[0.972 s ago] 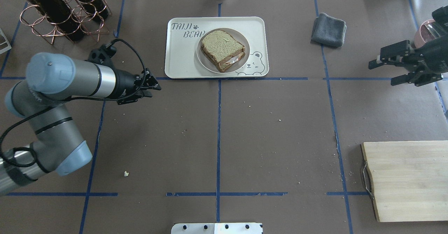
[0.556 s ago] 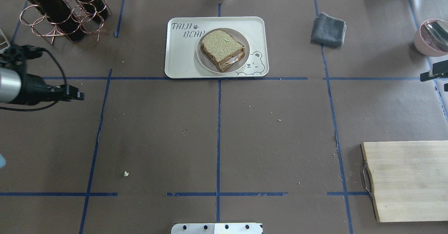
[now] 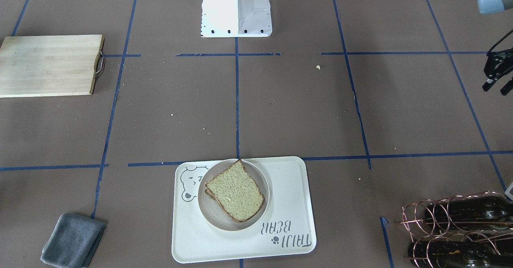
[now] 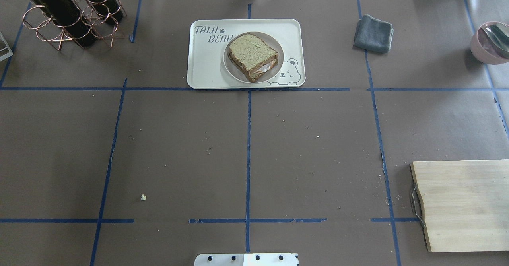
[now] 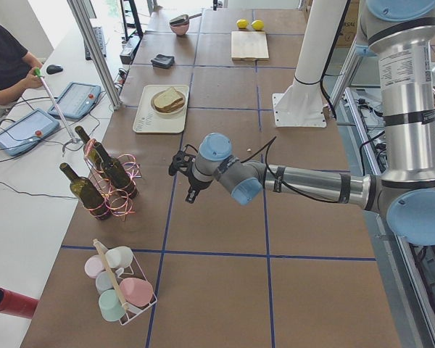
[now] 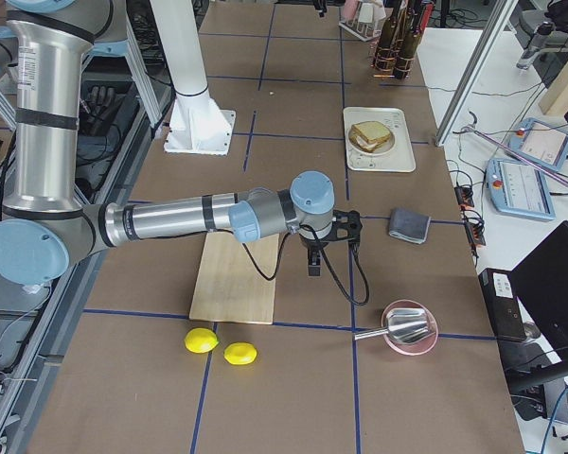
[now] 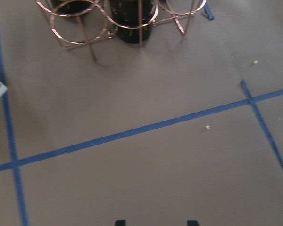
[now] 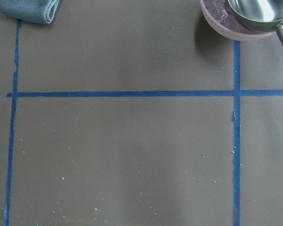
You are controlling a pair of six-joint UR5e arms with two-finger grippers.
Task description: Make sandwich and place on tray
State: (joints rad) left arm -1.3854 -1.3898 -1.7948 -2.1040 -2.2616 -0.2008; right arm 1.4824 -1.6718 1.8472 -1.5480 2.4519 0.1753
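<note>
The sandwich, two tan-green bread slices with a sliver of egg between them, lies on a small round plate on the cream tray. It also shows in the front view on the tray. My left gripper hovers far to the tray's left near the wine rack; in the left wrist view its fingertips stand apart and empty. My right gripper shows only in the right side view, between the cutting board and the grey cloth; it is open.
A copper rack with wine bottles stands at the far left. A grey cloth and a pink bowl with a metal ladle are at the far right. A wooden cutting board lies near right, two lemons beyond it.
Both arms have drawn back out of the overhead view, the left one to the left, the right one to the right. The sandwich and tray have not moved.
</note>
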